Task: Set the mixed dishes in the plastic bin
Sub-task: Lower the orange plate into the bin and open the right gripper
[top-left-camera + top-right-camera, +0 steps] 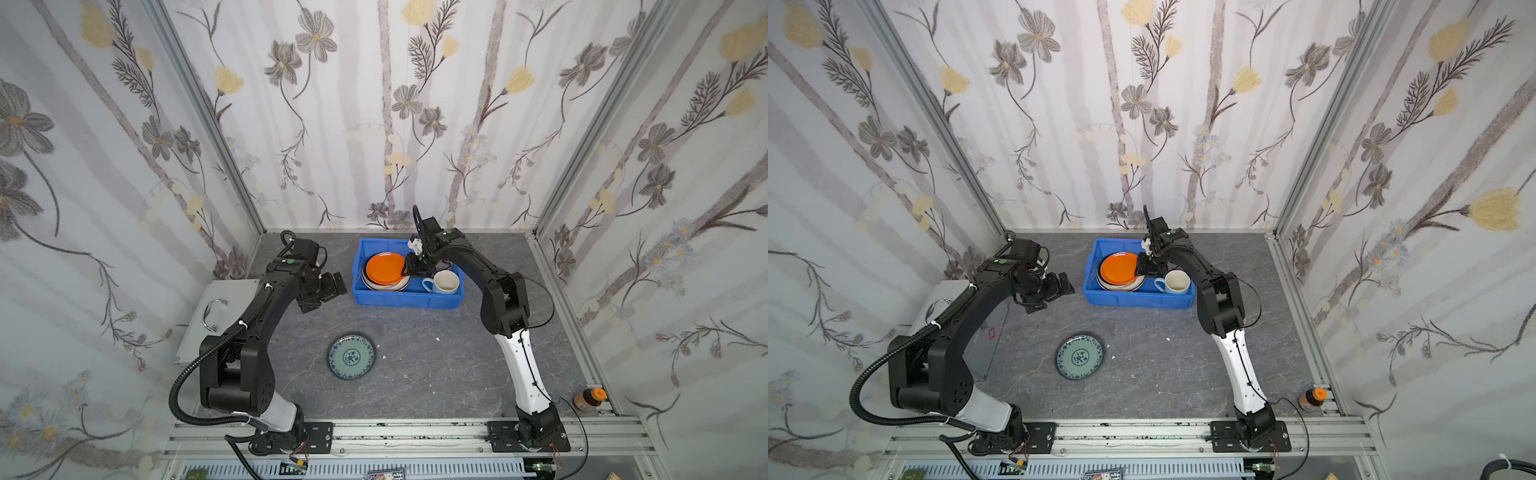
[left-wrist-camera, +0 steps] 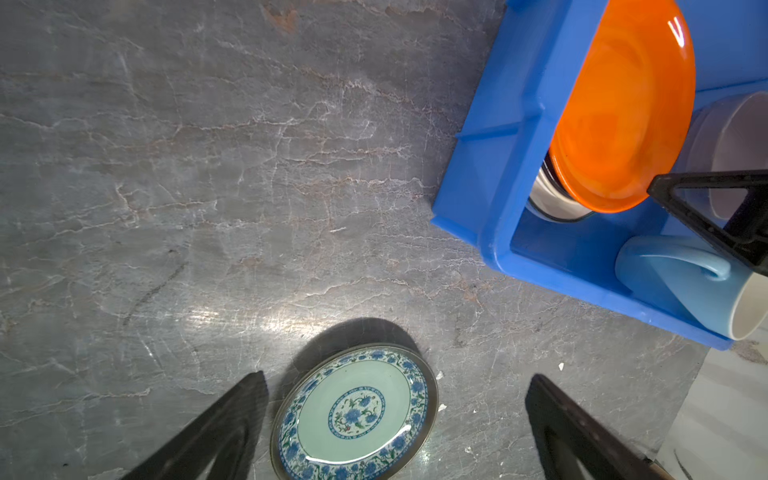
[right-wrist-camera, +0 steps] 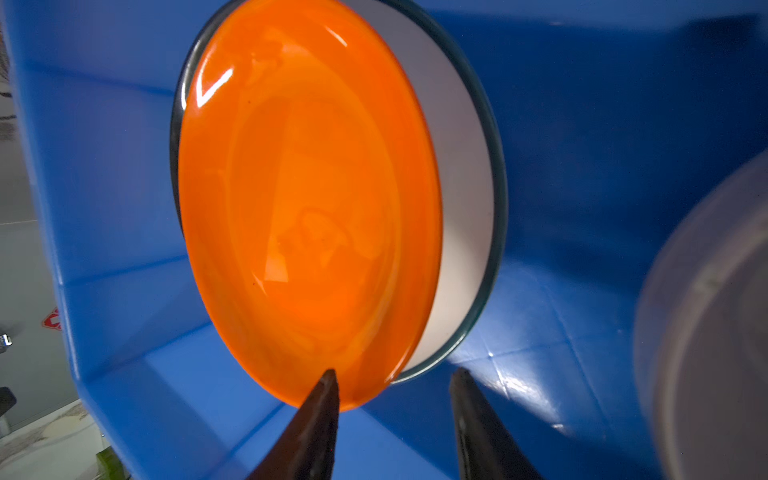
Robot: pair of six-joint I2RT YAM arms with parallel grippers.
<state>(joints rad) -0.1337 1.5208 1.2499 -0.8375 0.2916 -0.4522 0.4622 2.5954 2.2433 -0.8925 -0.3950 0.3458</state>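
Tabletop [image 1: 436, 374] edges: papered walls at the back and both sides, metal rail along the front; silver case [image 1: 220, 307] on the left edge, small bottle [image 1: 588, 399] in the front right corner.
Plastic bin [image 1: 407, 300]: back middle, near the back wall, long sides parallel to it.
Open room: bare stone in front of the bin and on both flanks, widest across the front middle.
Teal-patterned plate [image 1: 351, 356]: flat and alone in the front middle, well apart from the bin, touched by nothing.
Inside the bin: plate stack in the left half, close to the left wall, orange plate [image 3: 307, 208] on top, white plate with dark rim [image 3: 461, 166] showing beneath; pale-blue mug [image 1: 444, 283] upright in the front right corner; lilac bowl [image 2: 735, 145] behind the mug, mostly hidden under the arm in both top views.
Right pincer [image 3: 395, 374]: down inside the bin at the stack's right edge, jaws partly apart, straddling the orange plate's rim — one fingertip over the rim, the other clear of it above the bin floor; clamped on nothing, actual contact impossible to tell.
Left pincer [image 1: 326, 295]: spread wide, empty — hovering over bare tabletop just left of the bin, clear of its wall.
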